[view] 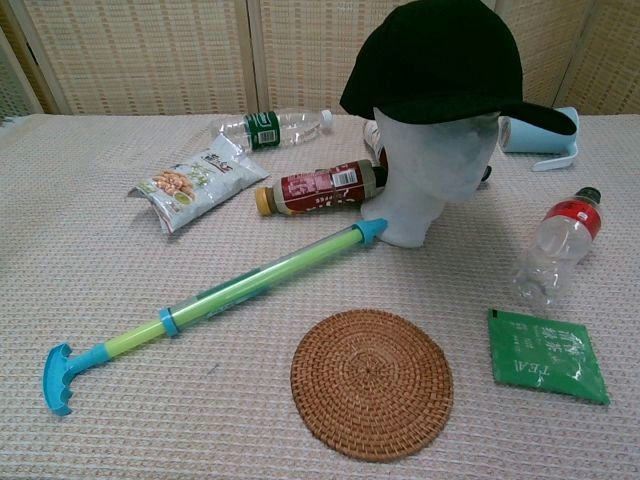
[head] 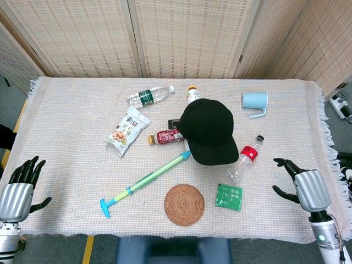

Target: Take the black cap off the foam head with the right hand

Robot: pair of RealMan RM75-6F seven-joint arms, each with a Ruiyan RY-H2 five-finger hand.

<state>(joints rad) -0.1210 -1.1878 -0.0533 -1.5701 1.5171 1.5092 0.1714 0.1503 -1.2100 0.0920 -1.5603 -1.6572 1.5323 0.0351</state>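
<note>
Head view: the right hand (head: 308, 187) is seen with fingers spread, nothing held; the left hand (head: 19, 184) likewise. Well beyond the right fingertips, the black cap (head: 209, 131) sits on the foam head (view: 432, 170). Soft, light fabric is judged; the stiffer brim should be pinched.

The black cap (view: 437, 62) is matt cloth, sitting on a foam head (view: 432, 165) with a pale, finely grained, dull surface, and the table (head: 71, 110) under everything wears a coarse woven cloth with a fringed edge. Near the front lies a round coaster (view: 371, 382) of tightly coiled brown wicker, rough to the eye, beside a glossy green tea sachet (view: 546, 354) and a smooth plastic pump tube (view: 215, 300). Both hands, left (head: 19, 190) and right (head: 308, 187), show brushed silvery metal backs with glossy black fingers.
</note>
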